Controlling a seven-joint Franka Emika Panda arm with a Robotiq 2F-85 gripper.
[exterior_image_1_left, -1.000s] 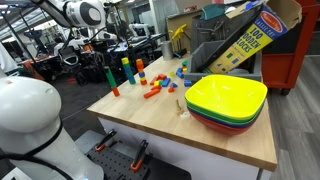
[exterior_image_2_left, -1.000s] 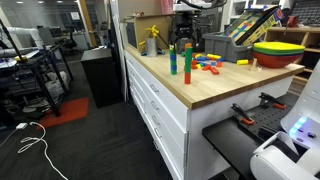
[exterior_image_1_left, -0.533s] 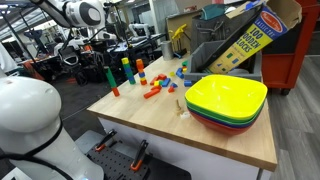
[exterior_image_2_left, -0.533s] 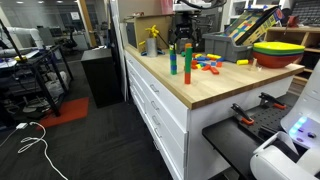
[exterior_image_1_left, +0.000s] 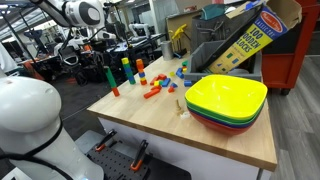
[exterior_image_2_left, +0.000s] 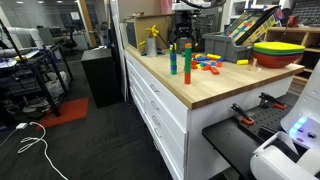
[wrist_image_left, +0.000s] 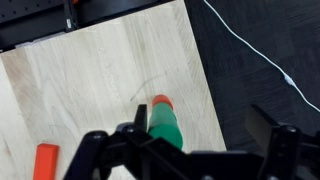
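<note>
The pale wood-grain surface (wrist_image_left: 100, 70) carries a green block (wrist_image_left: 165, 132) with an orange-red bottom, an orange block (wrist_image_left: 45, 160) and a yellow bowl (exterior_image_1_left: 225, 96).

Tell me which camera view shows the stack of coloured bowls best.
An exterior view shows the stack of bowls best: seen from above, whole rim and inside visible. In an exterior view the stack of bowls appears only side-on. The wrist view misses it.
</note>
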